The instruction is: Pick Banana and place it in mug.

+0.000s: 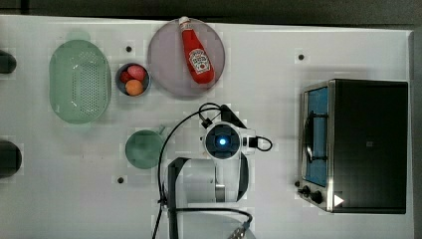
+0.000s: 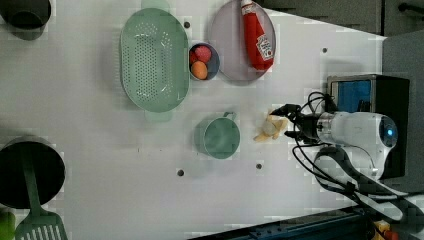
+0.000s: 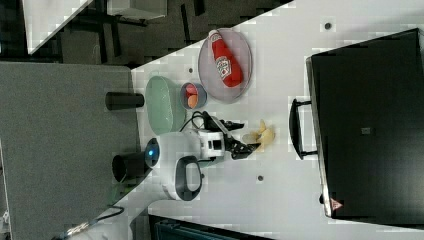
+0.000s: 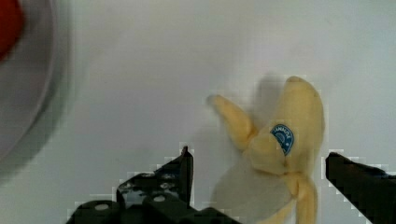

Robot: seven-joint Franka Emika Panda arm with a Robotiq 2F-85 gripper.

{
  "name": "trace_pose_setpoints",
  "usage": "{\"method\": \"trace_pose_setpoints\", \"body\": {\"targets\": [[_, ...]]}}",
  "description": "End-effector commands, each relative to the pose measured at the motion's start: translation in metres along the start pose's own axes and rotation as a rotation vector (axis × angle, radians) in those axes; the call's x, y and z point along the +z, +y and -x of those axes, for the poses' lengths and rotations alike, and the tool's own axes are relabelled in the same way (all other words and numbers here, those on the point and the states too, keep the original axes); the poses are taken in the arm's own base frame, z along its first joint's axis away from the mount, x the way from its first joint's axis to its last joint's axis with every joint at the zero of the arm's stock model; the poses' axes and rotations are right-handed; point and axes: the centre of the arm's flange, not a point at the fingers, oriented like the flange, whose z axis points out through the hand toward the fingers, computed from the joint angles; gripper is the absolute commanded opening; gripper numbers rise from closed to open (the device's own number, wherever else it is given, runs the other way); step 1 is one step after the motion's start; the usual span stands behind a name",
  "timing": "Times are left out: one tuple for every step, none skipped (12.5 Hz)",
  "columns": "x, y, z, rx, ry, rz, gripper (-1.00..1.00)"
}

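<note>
On the white surface (image 2: pixel 100 150), the gripper (image 4: pixel 259 186) hangs over the banana (image 4: pixel 275 154).
Fingers (image 4: pixel 180 177) spread either side, not yet gripping; the mug (image 2: pixel 218 137) waits nearby.

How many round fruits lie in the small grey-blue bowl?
3: two reddish round fruits and an orange round fruit touch inside the small grey-blue bowl. Another underneath could be hidden.
</note>
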Motion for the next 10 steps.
{"method": "trace_pose_setpoints", "body": {"targets": [[0.012,0.007,0.007,0.013,-0.021,0.005,0.66],[0.011,0.007,0.006,0.013,-0.018,0.002,0.43],[0.007,0.004,0.004,0.013,-0.005,-0.013,0.18],[0.007,0.005,0.003,0.015,-0.006,-0.012,-0.04],[0.01,0.007,0.005,0.015,-0.011,-0.006,-0.3],[0.011,0.006,0.005,0.014,-0.012,-0.006,-0.5],[0.01,0.006,0.004,0.015,-0.01,-0.007,-0.53],[0.006,0.005,0.003,0.016,-0.004,-0.014,-0.53],[-0.004,0.002,0.0,0.015,0.01,-0.03,-0.53],[-0.021,-0.002,-0.004,0.016,0.034,-0.057,-0.53]]}}
